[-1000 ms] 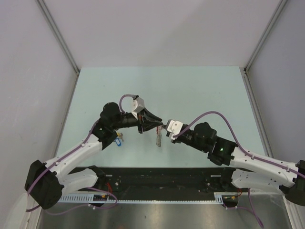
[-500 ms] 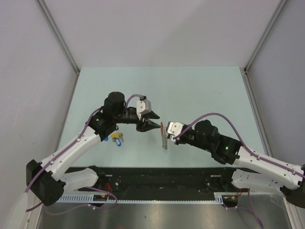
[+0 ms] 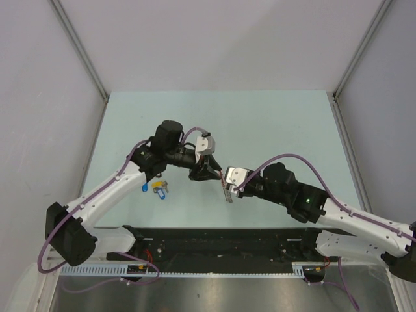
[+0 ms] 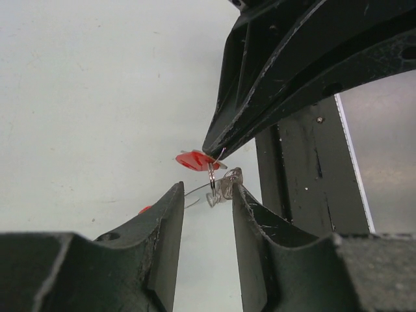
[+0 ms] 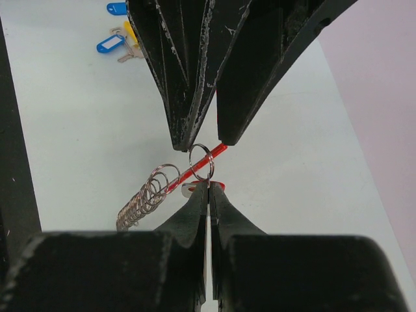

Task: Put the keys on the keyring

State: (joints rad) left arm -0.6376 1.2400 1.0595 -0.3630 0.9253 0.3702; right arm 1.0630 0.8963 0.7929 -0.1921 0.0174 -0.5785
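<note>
Directly ahead of the left gripper (image 4: 207, 195), the way is blocked by the right gripper (image 5: 208, 188), met tip to tip. The gap between the left gripper's fingers is partly taken up by the keyring (image 5: 155, 187). Behind its wrist, the keys (image 3: 158, 189) are found on the table (image 3: 273, 123) (well apart from both tips). Beyond both grippers, open tabletop is left.

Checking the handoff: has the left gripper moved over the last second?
Yes. In the top view the left gripper has moved slightly down, unlike the blue keys that lie unmoved, and closer to the keyring.
</note>
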